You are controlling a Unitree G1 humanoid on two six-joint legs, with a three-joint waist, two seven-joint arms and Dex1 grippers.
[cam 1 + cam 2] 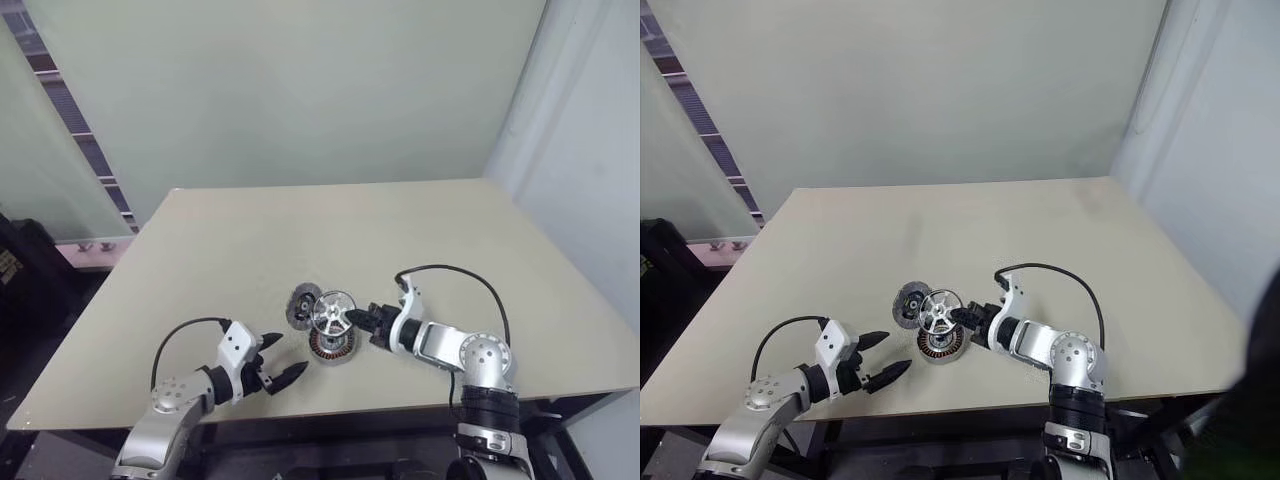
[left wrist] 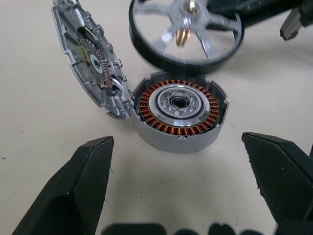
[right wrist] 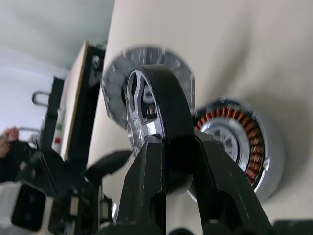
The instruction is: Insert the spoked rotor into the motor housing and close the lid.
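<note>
Lab: bare table, plain partitions

Left hand gapes wide; right hand pinches closed.

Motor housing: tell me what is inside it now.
Inside the silvery round motor housing: a ring of copper-brown windings around a shiny bearing hub. No rotor is in it; the right gripper holds the silver spoked rotor above. Beneath the windings is hidden.

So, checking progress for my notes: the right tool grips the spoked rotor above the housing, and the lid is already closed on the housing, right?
Not quite. The lid is open, leaning against the motor housing, as the left wrist view shows. The right tool does grip the spoked rotor above it.
</note>
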